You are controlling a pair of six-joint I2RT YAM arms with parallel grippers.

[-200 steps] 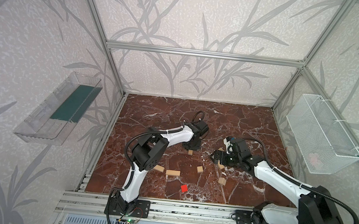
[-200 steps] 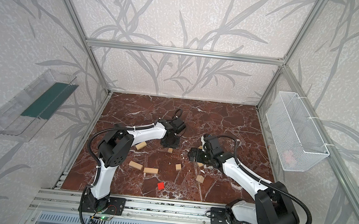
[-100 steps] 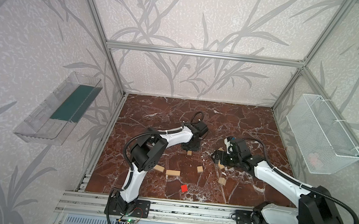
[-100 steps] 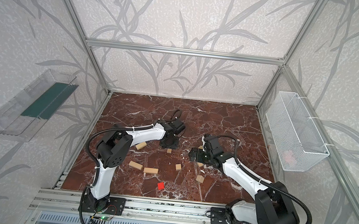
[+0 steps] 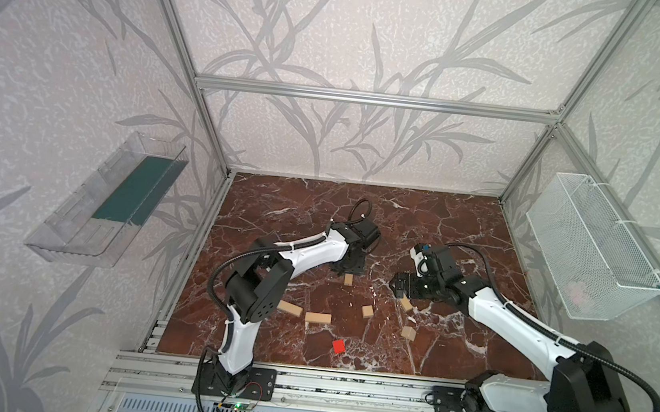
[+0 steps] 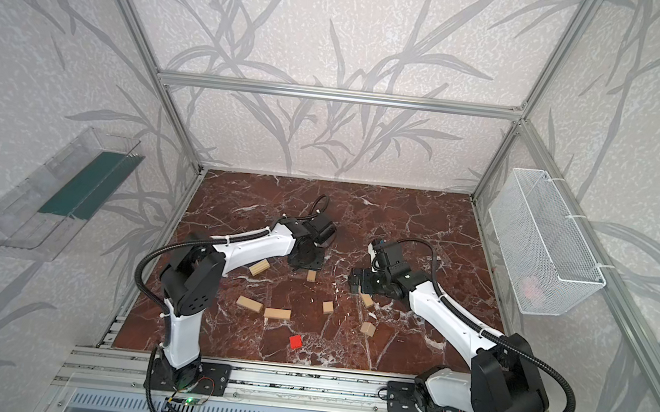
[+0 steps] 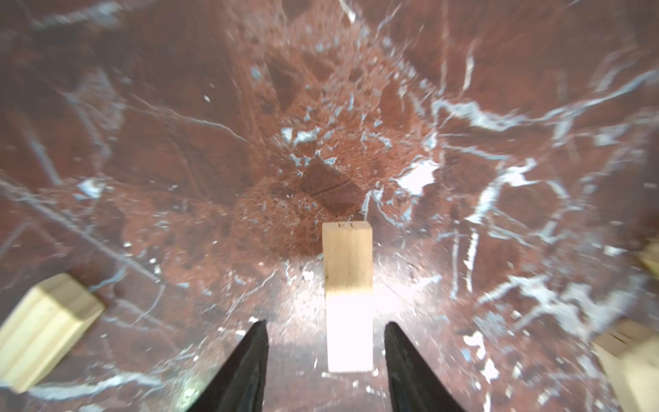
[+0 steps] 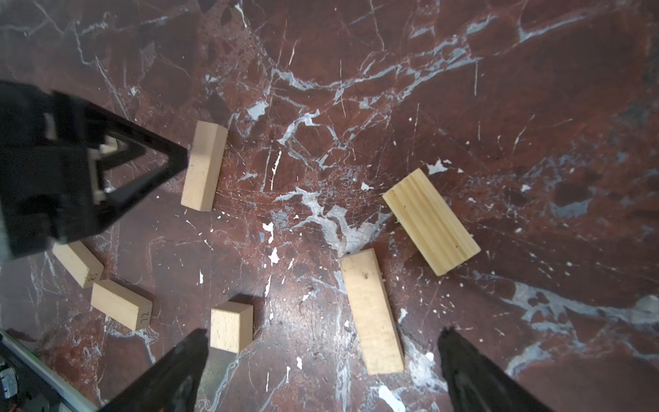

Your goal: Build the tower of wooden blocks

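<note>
Pale wood blocks lie singly on the red marble floor point(image 5: 443, 227); no tower shows in any view. My left gripper point(image 7: 326, 328) is open, and a short pale bar point(image 7: 347, 285) lies between and just ahead of its fingertips, touching neither. In both top views this bar point(image 5: 349, 279) sits just in front of the left gripper point(image 5: 349, 268). My right gripper point(image 8: 322, 335) is open over a long bar point(image 8: 372, 310), with a small cube point(image 8: 231, 330) beside one finger point(image 8: 185, 360). A red cube point(image 5: 338, 346) rests near the front edge.
A wide ribbed block point(image 8: 431, 221) lies past the long bar. Two bars point(image 5: 290, 307) point(image 5: 318, 317) and two small blocks point(image 5: 367, 311) point(image 5: 408, 332) are scattered at front centre. A wire basket point(image 5: 591, 251) hangs on the right wall, a clear tray point(image 5: 111, 201) on the left.
My left gripper's jaws have opened and let go of the short bar, which stays on the floor. The right arm has moved up slightly.
</note>
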